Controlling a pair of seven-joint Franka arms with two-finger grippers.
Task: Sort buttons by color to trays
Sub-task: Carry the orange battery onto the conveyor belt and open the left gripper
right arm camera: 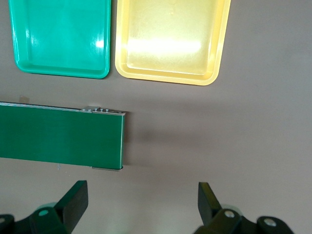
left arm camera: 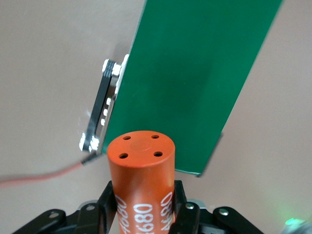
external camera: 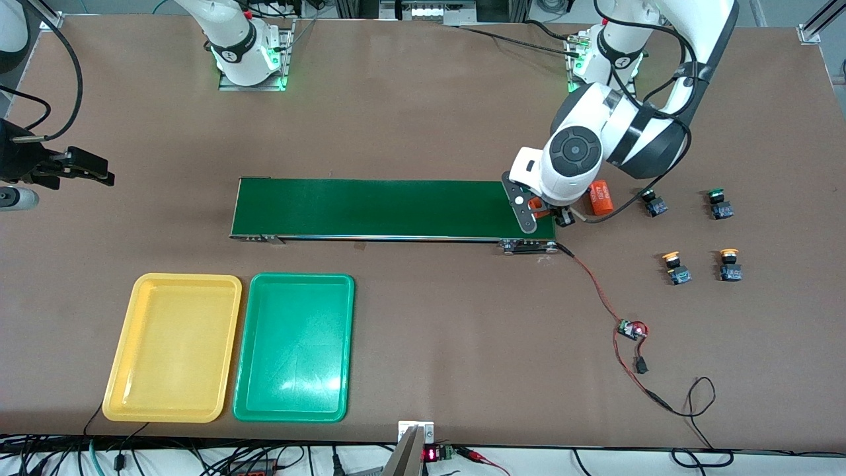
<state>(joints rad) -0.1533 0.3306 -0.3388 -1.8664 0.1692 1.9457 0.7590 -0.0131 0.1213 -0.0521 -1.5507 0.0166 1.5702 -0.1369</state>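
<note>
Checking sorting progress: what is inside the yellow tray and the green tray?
Nothing shows in either: the yellow tray and green tray hold no buttons. All four buttons sit on the table toward the left arm's end. No part of either tray is covered.

Bright, even overhead light; white glare flares on the green tray (external camera: 294, 347) and the yellow tray (right arm camera: 171, 41). Soft shadows hug the conveyor belt (external camera: 383, 209). In the left wrist view, the orange cylinder (left arm camera: 142, 180) looms slightly soft.

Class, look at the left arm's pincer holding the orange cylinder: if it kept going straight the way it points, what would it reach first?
Probably the green conveyor belt: the left pincer aims its orange cylinder at the belt's end, though depth is unclear.
</note>
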